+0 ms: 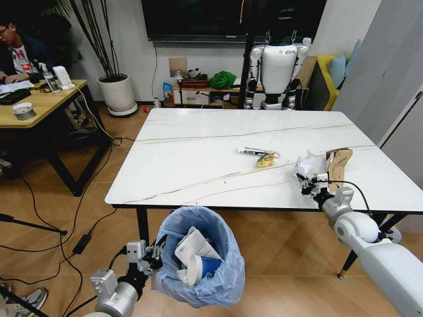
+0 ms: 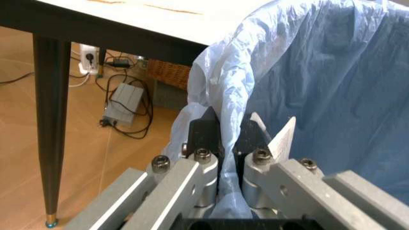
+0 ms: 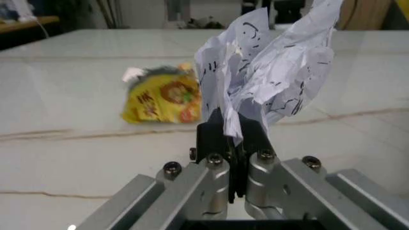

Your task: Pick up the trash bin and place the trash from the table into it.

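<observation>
The left gripper [image 2: 230, 129], fingers pinched on the bag-lined rim, holds the bin [image 1: 198, 264] below the table's [image 1: 198, 172] near edge to catch trash, while the right gripper [image 3: 231, 132], clamped on crumpled paper [image 3: 275, 72], lifts it clear of the tabletop beside a yellow wrapper [image 3: 163, 98].

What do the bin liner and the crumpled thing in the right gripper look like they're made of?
The bin liner looks like thin translucent light blue plastic film, crinkled and slightly glossy. The crumpled sheet in the right gripper looks like matte white paper with dark printed marks and sharp creases.
</observation>
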